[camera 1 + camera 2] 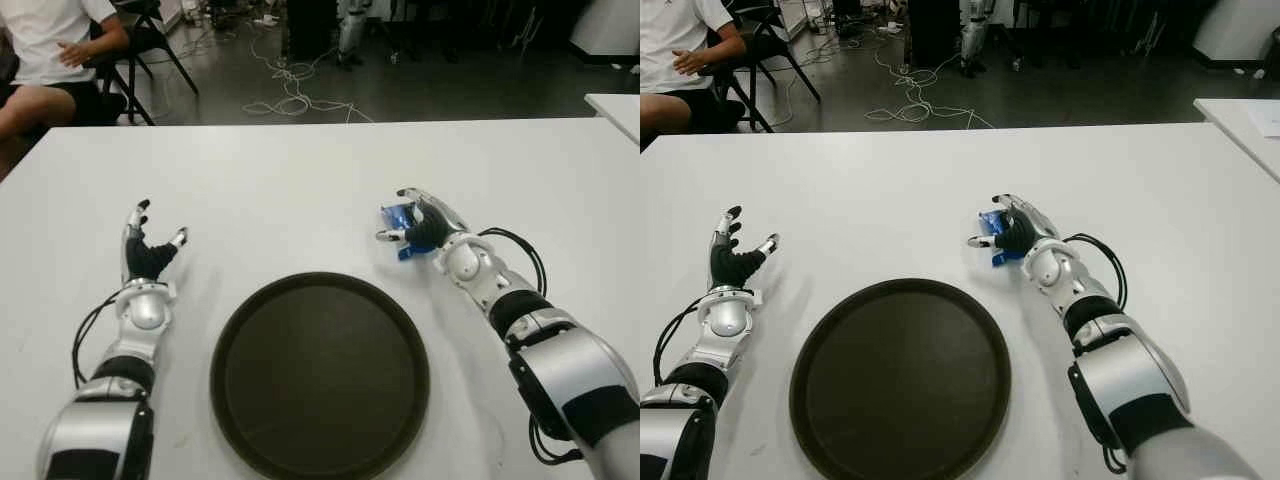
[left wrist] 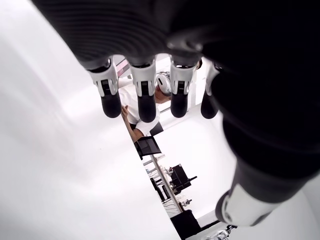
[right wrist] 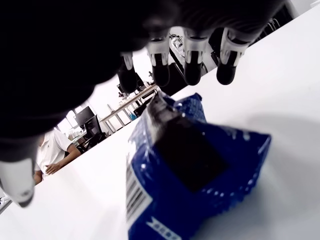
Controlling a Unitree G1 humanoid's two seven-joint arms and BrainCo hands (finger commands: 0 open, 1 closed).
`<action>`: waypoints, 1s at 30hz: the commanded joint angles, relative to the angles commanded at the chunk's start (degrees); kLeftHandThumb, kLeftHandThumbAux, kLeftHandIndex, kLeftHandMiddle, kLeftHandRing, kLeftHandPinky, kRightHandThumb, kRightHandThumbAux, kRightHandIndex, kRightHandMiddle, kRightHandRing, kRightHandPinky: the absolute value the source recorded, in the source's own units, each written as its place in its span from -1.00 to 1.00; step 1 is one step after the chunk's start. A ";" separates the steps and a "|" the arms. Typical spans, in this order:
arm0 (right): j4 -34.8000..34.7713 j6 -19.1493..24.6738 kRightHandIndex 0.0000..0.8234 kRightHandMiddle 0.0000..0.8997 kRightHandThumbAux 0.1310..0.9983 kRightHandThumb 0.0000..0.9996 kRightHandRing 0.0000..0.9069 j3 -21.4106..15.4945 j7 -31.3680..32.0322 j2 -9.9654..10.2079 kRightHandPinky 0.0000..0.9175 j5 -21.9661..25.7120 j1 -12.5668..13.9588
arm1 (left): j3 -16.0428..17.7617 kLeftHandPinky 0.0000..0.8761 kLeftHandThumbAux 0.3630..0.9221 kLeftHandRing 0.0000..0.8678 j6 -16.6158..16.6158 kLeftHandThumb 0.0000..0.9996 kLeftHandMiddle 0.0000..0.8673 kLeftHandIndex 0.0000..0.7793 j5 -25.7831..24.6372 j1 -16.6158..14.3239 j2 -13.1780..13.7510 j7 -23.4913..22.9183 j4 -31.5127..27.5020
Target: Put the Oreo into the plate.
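The Oreo (image 1: 989,220) is a blue packet lying on the white table (image 1: 300,190), just beyond the right rim of the round dark plate (image 1: 320,380). My right hand (image 1: 398,213) is over the packet with its fingers spread; in the right wrist view the fingertips (image 3: 192,72) reach past the Oreo (image 3: 195,165) and the thumb stands off to one side, so nothing grips it. My left hand (image 1: 160,222) shows left of the plate, open, fingers (image 2: 145,100) straight and holding nothing. The plate holds nothing.
A seated person (image 1: 50,60) is at the far left beyond the table, beside a black chair (image 1: 150,40). Cables (image 1: 290,95) lie on the floor behind. Another white table's corner (image 1: 615,110) shows at the right.
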 joint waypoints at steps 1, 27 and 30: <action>-0.02 0.00 -1.00 -1.00 -0.10 -1.00 -1.00 0.06 0.04 -0.04 -1.00 -0.02 0.01 | -0.01 -0.92 0.44 -0.85 0.02 -1.00 -0.79 -0.83 0.01 -0.01 -0.02 0.02 0.02; 0.15 1.16 -1.00 -1.00 -0.05 -1.00 -1.00 2.69 0.73 -0.58 -1.00 -1.74 -1.14 | 0.26 -0.92 0.46 -0.85 0.92 -1.00 -0.80 -0.84 -0.27 -0.22 -0.32 0.27 0.10; 0.32 1.12 -1.00 -1.00 -0.02 -1.00 -1.00 3.11 0.89 -0.84 -1.00 -2.17 -1.49 | 0.05 -0.92 0.44 -0.85 1.13 -1.00 -0.79 -0.84 0.01 -0.23 -0.39 0.62 0.06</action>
